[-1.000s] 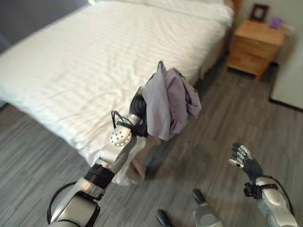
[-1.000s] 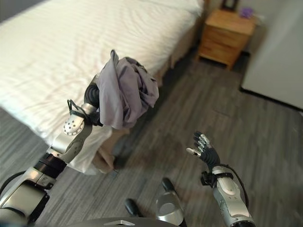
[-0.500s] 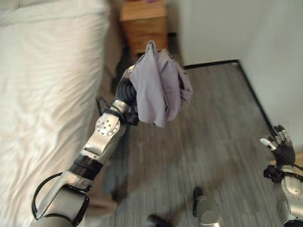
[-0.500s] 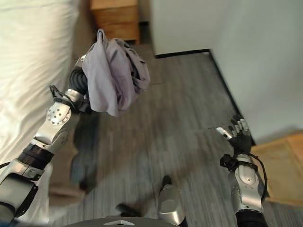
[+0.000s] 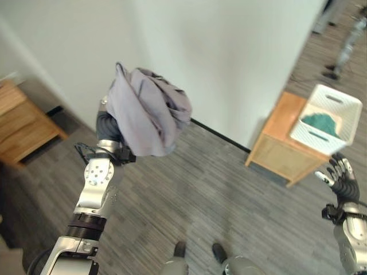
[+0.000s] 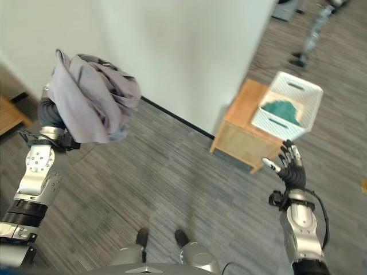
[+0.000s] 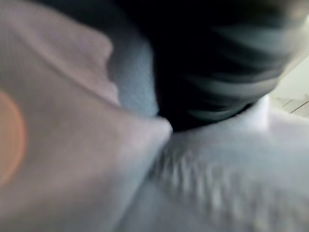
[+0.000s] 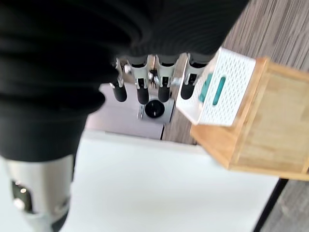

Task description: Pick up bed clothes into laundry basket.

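Two hands: we see both in the eye views, one loaded, one bare
Left hand (image 5: 109, 123): raised high at the end of its upright arm; its fingers are buried in cloth, so we cannot tell how they sit
Grey garment (image 5: 146, 112): bunched over the left hand, well above the floor; its long axis runs up and down, a peak of cloth pointing up and loose folds hanging toward the wrist
Left wrist view: we make out pale grey fabric (image 7: 203, 179) pressed against the dark ribbed cover, nothing finer
Right hand (image 6: 289, 166): held up low on our right, fingers straight and spread, holding nothing
Laundry basket (image 5: 330, 114): white, slotted walls, standing on the wooden cabinet (image 5: 281, 146) against the white wall (image 5: 229, 51); we see a teal cloth (image 5: 321, 122) lying inside it
Basket and garment: well apart, the basket off to our right, just beyond the right hand
Wooden nightstand (image 5: 23, 126): at the far left, by the wall
Floor (image 5: 195, 195): grey wood planks
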